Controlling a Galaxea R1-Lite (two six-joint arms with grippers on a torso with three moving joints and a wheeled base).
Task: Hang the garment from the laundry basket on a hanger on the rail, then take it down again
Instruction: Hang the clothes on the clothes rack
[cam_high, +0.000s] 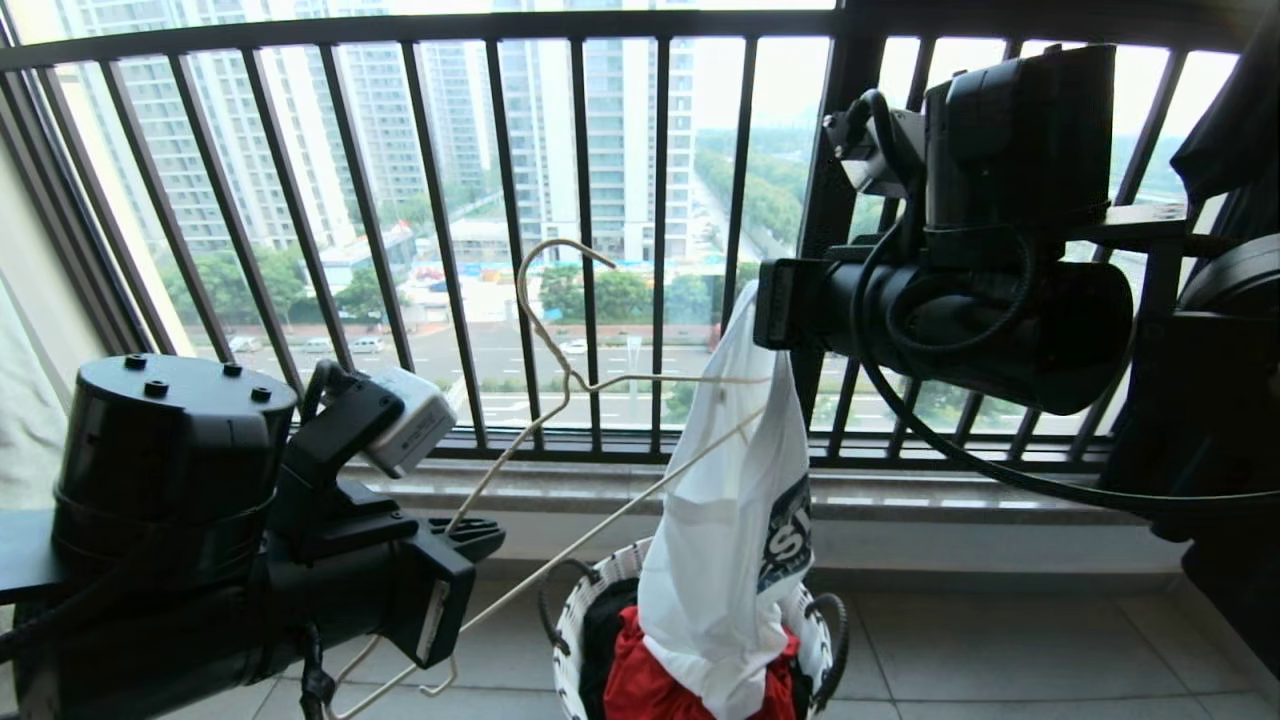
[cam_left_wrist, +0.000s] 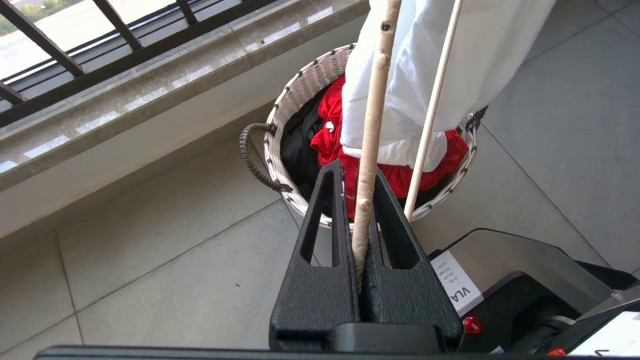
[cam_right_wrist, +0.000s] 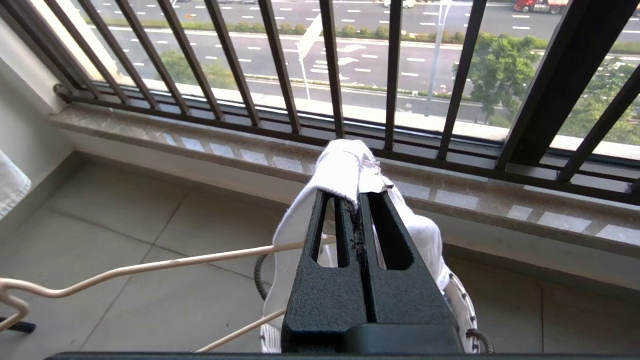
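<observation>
Black railing (cam_high: 440, 230) fills the top of the frame, with a stone sill and pale floor tiles (cam_high: 1000, 650) below. At lower left, the left end effector (cam_high: 470, 535) is clenched on one arm of the hanger (cam_high: 560, 400), which slants up toward the centre. At upper right, the right end effector (cam_high: 775, 300) is clenched on a bunched fold of the T-shirt (cam_high: 720, 540). It hangs down from there, right of centre, with the hanger's far end inside it and its lower end on the red cloth (cam_high: 650, 690) in the basket (cam_high: 575, 610) at bottom centre.
</observation>
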